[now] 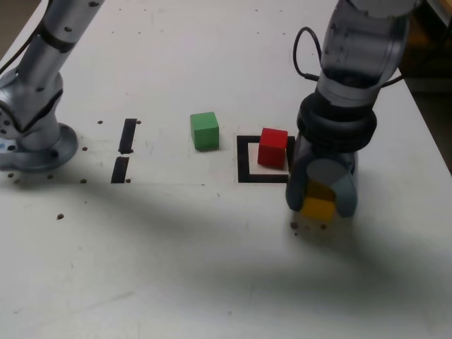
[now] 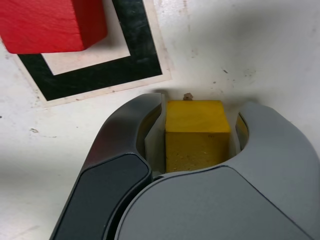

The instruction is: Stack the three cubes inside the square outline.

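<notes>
1. The yellow cube (image 2: 197, 140) sits on the bench (image 1: 141, 254), just outside the square outline (image 1: 243, 161), on its right and slightly nearer in the exterior view.
2. The claw (image 1: 322, 205) is lowered around the yellow cube, one finger on each side, the space between them narrow. Whether both fingers press on it, I cannot tell.
3. The red cube (image 1: 272, 147) stands inside the outline, toward its right side in the exterior view, apart from the yellow one.
4. The green cube (image 1: 205, 131) stands on the bench left of the outline in the exterior view, well apart from it.
5. Farther left lie two short black strips (image 1: 128, 135), one nearer than the other.
6. The arm's base (image 1: 39, 152) is at the exterior view's left.
</notes>
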You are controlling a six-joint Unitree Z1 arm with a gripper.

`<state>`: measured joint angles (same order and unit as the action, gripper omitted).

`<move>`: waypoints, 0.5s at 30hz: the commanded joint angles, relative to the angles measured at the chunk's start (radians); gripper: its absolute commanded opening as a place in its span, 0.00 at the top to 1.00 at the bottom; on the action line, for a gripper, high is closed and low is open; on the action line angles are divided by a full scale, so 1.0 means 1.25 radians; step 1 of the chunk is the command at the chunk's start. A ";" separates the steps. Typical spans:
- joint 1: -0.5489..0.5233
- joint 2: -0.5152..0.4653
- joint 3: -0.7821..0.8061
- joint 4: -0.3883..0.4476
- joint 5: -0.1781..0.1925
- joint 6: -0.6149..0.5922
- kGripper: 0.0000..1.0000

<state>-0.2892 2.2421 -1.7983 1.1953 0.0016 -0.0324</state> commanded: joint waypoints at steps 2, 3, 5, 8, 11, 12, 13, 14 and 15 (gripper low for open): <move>-0.014 -0.032 0.004 0.004 0.004 0.001 0.95; -0.018 -0.042 0.005 0.005 0.005 0.001 0.95; -0.028 -0.068 0.009 0.009 0.008 -0.002 0.95; -0.040 -0.117 0.015 0.021 0.018 -0.010 0.95; -0.046 -0.176 0.029 0.039 0.034 -0.020 0.95; -0.046 -0.196 0.037 0.044 0.039 -0.022 0.95; -0.044 -0.223 0.050 0.049 0.045 -0.024 0.95; -0.040 -0.242 0.063 0.051 0.049 -0.025 0.95; -0.034 -0.260 0.078 0.052 0.052 -0.024 0.95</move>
<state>-0.3398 1.9404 -1.7071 1.2609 0.0638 -0.0623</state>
